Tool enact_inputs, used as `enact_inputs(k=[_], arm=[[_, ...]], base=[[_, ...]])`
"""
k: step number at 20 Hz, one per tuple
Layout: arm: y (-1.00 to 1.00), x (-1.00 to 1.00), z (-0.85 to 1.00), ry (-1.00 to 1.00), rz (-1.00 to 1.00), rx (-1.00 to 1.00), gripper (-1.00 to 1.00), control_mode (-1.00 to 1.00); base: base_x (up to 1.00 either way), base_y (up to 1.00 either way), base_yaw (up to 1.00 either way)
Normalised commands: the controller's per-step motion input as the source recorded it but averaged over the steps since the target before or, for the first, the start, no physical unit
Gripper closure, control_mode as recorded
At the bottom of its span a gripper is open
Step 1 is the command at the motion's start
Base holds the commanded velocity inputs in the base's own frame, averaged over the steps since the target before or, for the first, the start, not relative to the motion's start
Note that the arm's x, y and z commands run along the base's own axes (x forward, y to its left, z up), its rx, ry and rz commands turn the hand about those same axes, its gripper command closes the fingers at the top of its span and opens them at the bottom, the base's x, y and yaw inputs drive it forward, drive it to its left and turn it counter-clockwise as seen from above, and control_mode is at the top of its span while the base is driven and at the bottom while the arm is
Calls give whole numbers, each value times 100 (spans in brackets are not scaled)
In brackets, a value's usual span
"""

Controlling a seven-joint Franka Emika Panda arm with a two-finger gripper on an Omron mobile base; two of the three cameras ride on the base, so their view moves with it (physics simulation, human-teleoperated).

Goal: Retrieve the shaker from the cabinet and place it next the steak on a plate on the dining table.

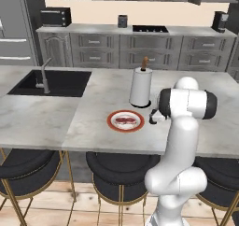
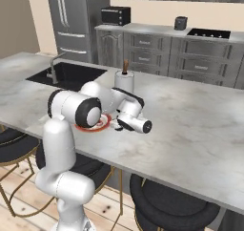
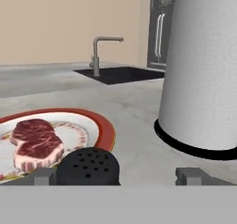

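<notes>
The shaker (image 3: 88, 166) sits low at the front of the hand view, its perforated black cap just off the plate (image 3: 105, 130) rim. In the left base view it stands as a small dark shape (image 1: 152, 117) on the bench (image 1: 56, 117), just right of the plate and in front of the towel roll (image 1: 140, 86). The steak (image 3: 34, 144) lies on the plate, a little in from the rim on the shaker's side.

The tool (image 3: 115, 176) has its two tips spread wide; the left one is close beside the shaker, the right one well off towards the roll. It seems to pinch nothing, though whether the left tip touches the cap I cannot tell.

Judging by this, the shaker is already down beside the steak's plate, and the step in hand is the release and retreat. To do it well:

- Keep the tips spread, so neither drags the cap.
- Draw straight back along the tool's own axis, not sideways: the roll is close on one side, the plate rim on the other.
- Go slowly at first; a narrow, bottle-shaped shaker would likely tip at a small nudge.
</notes>
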Motion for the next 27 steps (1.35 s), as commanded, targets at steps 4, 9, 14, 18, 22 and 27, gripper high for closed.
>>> enact_inputs(k=[4,9,14,18,22,27], arm=[[-3,-50,36,-20,0,0,-100,-100],[-10,-48,73,-22,3,0,-100,-100],[-8,-54,100,-5,11,0,-100,-100],[-1,-72,100,11,12,-8,-100,-100],[0,-89,100,8,14,-19,-100,-100],[0,-100,79,-8,14,-25,-100,-100]], base=[[0,0,0],[0,0,0],[0,0,0],[0,0,0],[0,0,0],[0,0,0]])
